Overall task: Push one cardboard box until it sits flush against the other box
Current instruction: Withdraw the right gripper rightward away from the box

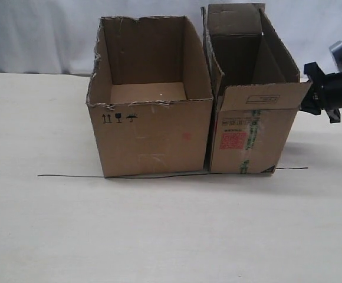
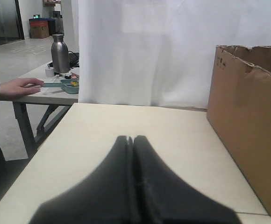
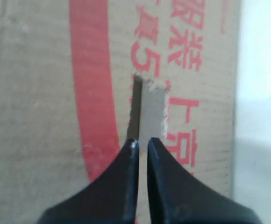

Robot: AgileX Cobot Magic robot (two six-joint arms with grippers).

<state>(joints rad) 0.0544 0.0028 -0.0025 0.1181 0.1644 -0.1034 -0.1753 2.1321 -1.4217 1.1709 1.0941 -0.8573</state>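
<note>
The cardboard box (image 1: 250, 132), narrow with raised flaps, a red print and green-striped tape, stands right of the other box (image 1: 153, 135), a wider flapless carton with a ragged rim and black symbols. Only a thin dark seam shows between them; I cannot tell whether they touch. My right gripper (image 1: 305, 107) is at the cardboard box's right side, beside its upper edge. In the right wrist view its fingers (image 3: 142, 141) are nearly together, holding nothing, very close to the red-lettered wall (image 3: 46, 93). My left gripper (image 2: 132, 138) is shut and empty above the table, with the other box (image 2: 247, 121) off to one side.
A thin black line (image 1: 159, 175) runs across the table along the boxes' front. A white curtain hangs behind. The left wrist view shows a side table with a steel bottle (image 2: 59, 53) and a person's hand (image 2: 18, 87) beyond the table edge.
</note>
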